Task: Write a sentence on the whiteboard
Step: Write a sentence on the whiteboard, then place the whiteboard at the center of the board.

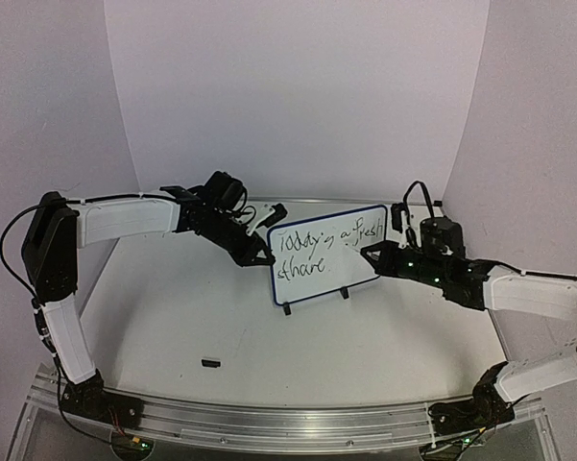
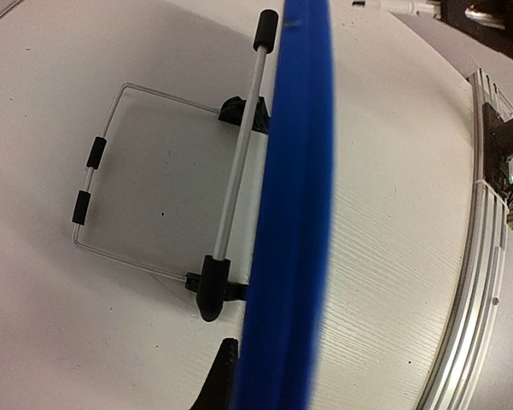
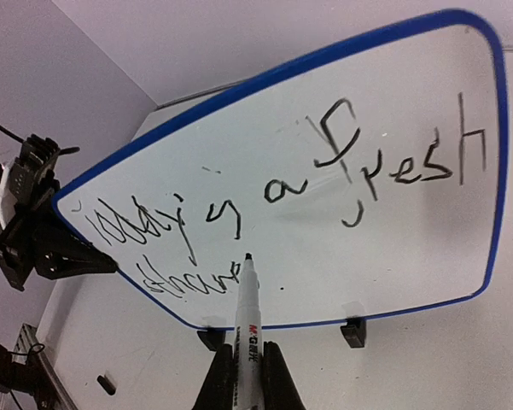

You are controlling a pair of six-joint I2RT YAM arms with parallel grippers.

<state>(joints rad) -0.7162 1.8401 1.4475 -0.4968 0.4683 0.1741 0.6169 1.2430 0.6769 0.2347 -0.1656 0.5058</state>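
The whiteboard [image 1: 338, 267] stands upright on two black feet at mid-table, with a blue rim. The sentence [image 1: 319, 242] is black script in two lines on its face, and it also shows in the right wrist view [image 3: 324, 184]. My left gripper [image 1: 262, 255] is shut on the board's left edge. In the left wrist view the blue rim [image 2: 292, 213] runs edge-on past one black finger [image 2: 215, 380]. My right gripper [image 1: 372, 253] is shut on a black-and-white marker [image 3: 248, 320]. The marker's tip is at or just off the board [image 3: 393, 256], by the end of the second line.
A small black cap [image 1: 210, 363] lies on the table nearer the front and shows in the right wrist view [image 3: 107, 384]. The board's wire stand [image 2: 166, 101] rests behind it. An aluminium rail [image 1: 288, 423] runs along the front edge. White walls enclose the back and sides.
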